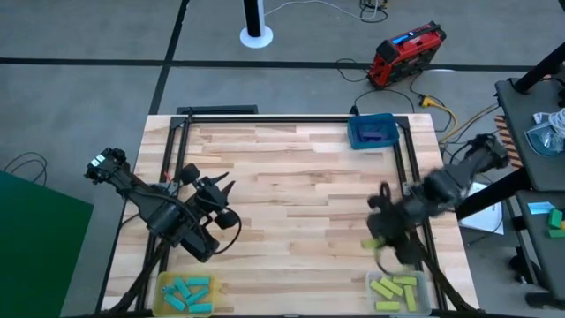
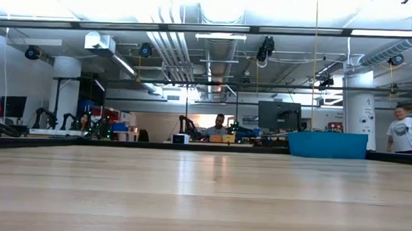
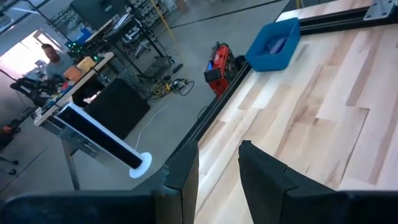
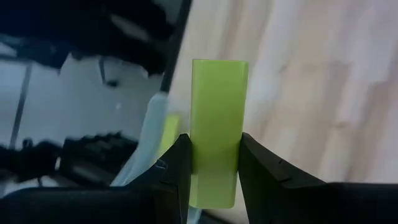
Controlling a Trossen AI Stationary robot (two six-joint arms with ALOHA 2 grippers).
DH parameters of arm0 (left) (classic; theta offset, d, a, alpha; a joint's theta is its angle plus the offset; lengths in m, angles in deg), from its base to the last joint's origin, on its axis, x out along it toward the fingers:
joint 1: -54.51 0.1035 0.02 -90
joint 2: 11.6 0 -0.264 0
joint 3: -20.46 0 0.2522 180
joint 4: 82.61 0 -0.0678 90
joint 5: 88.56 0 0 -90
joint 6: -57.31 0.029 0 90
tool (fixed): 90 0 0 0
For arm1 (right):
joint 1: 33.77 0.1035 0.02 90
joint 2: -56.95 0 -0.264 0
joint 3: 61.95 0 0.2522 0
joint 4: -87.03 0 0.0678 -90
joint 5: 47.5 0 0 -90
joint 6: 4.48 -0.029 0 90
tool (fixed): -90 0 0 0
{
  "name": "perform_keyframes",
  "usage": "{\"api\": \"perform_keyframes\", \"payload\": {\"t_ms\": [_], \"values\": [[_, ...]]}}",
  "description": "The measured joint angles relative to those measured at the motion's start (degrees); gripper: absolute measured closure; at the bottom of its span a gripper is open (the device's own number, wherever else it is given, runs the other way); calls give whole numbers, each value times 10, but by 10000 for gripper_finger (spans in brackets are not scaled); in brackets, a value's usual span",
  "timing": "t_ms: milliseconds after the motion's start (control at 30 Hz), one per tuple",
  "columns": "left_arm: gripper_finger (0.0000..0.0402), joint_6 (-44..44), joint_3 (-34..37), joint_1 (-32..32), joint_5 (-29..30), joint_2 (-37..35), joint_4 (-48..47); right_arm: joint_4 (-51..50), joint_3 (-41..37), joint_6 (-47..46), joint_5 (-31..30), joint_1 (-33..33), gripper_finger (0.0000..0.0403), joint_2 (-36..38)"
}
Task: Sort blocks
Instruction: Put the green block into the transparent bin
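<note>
My right gripper [image 1: 381, 240] is near the table's front right, shut on a yellow-green block [image 4: 217, 124]. Just in front of it stands a clear tray [image 1: 399, 291] holding several yellow-green blocks. My left gripper [image 1: 212, 184] waits over the table's left half, open, with nothing between its fingers [image 3: 183, 180]. A yellow tray [image 1: 187, 294] with several cyan-blue blocks sits at the front left. A blue tray [image 1: 371, 131] with dark purple blocks in it stands at the far right. Neither gripper shows in the low view. My right gripper pinches the yellow-green block between its two fingers, on the block's two long sides [image 4: 198, 168] near one end. The block lies along the fingers and sticks out well past their tips. The fingers slant toward the table's near left, close to the clear tray's rim [image 4: 152, 140].
A black frame rail [image 1: 410, 177] runs along the table's right side, close to my right arm. Bare wood lies across the table's middle [image 1: 291, 194]. The blue tray [image 2: 327, 144] shows at the far edge in the low view. People are in the room beyond the table.
</note>
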Motion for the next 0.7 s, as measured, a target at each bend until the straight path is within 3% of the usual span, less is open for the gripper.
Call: {"api": "perform_keyframes", "payload": {"t_ms": [233,500,700], "values": [[308,0,0,0,0,0,1,4,-4,-75,1,152,310,-64],[308,0,-2,2,0,0,2,90,-27,-108,-4,252,310,-150],[308,0,-2,3,0,0,2,107,-74,-191,-83,294,310,-173]]}}
